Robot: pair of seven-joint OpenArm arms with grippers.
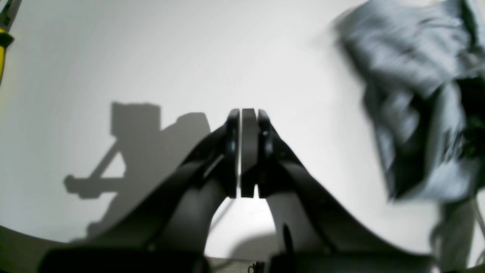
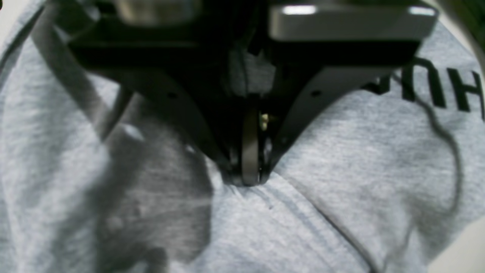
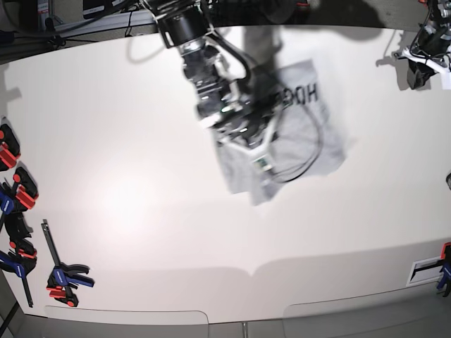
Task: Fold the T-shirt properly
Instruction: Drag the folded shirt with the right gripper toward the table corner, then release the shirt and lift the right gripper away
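The light grey T-shirt (image 3: 310,137) lies crumpled on the white table (image 3: 127,141), its black lettering (image 3: 299,95) facing up at the far side. My right gripper (image 3: 245,144) is over the shirt's left part. In the right wrist view my right gripper (image 2: 249,178) is shut on a pinch of the T-shirt (image 2: 341,159), with creases spreading from the fingertips. My left gripper (image 1: 241,113) is shut with nothing in it above bare table, and the T-shirt (image 1: 416,94) shows blurred to its right. The left arm (image 3: 425,51) sits at the far right corner.
Several red, blue and black clamps (image 3: 15,193) lie along the table's left edge, with another clamp (image 3: 65,276) near the front left. One more clamp (image 3: 444,267) is at the front right edge. A yellow-handled tool (image 1: 3,38) shows at the left wrist view's top left.
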